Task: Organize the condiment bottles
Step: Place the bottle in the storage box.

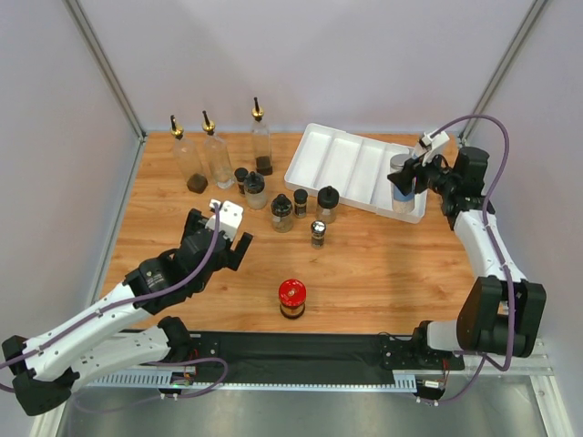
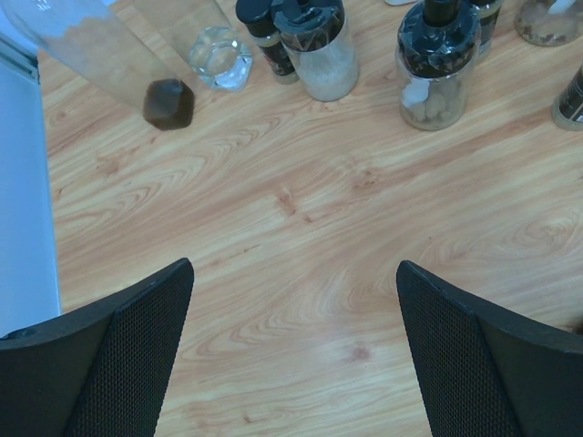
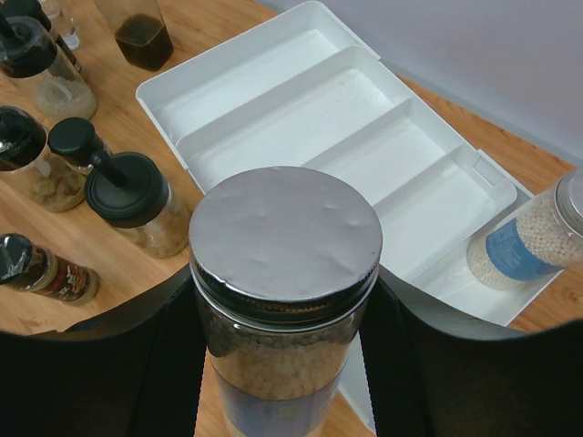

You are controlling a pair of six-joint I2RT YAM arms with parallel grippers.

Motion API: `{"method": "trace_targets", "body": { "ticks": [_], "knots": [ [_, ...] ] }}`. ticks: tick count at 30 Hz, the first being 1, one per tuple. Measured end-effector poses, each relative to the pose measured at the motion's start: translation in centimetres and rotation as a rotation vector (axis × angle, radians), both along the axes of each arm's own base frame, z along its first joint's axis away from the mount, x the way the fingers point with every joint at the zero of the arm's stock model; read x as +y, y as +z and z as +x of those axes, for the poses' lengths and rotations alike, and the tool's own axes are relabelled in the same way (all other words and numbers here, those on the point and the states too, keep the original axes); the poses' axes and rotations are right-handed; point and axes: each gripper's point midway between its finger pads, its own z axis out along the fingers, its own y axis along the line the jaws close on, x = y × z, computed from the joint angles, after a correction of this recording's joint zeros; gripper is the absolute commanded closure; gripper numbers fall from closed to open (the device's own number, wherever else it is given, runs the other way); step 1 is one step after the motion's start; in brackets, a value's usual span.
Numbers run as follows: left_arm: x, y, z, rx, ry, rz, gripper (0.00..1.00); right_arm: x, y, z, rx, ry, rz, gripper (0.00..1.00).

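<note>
Holding a silver-lidded shaker point(image 3: 284, 238), right tool point(image 1: 405, 179) hangs by tray point(image 3: 273, 114).

Three tall bottles point(image 1: 217, 155) are set at the bench's point(image 1: 383, 264) back left; small jars point(image 1: 281, 214) are clustered before them, a tray point(image 1: 346, 164) lies rightward, and one lone jar point(image 1: 292, 299) is placed in front.

a: where is there room by the left fingers point(image 2: 127, 364)?
b: bare counter point(image 2: 301, 273) lies between them and ahead, up to the row of black-capped jars point(image 2: 323, 68) and the tall glass bottles point(image 1: 217, 155) behind.
a: and nearer the arms?
b: only the red-lidded jar point(image 1: 291, 298) stands there, well apart from the rest, open wood either side.
a: the white tray point(image 3: 273, 118)?
b: its long compartments lie open; a blue-labelled jar point(image 3: 524, 241) stands in the end one, and the right fingers point(image 3: 455, 364), closed round a silver-lidded jar point(image 3: 284, 237), hang at that end.
</note>
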Motion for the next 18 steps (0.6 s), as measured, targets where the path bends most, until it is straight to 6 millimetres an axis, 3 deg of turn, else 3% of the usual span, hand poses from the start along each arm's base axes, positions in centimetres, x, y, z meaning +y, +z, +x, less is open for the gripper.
{"method": "trace_targets", "body": {
  "ticks": [7, 13, 18],
  "knots": [
    [0.5, 0.5, -0.1, -0.02, 0.014, -0.014, 0.0, -0.8, -0.2, 2.0, -0.024, -0.032, 0.029, 0.75],
    [0.7, 0.6, -0.1, -0.031, 0.02, -0.024, 0.0, -3.5, 0.2, 4.3, -0.089, -0.115, 0.052, 0.74],
    [0.7, 0.6, 0.0, -0.033, 0.024, -0.026, 0.0, -5.5, -0.8, 6.1, -0.123, -0.178, 0.048, 0.74]
  ]
}}
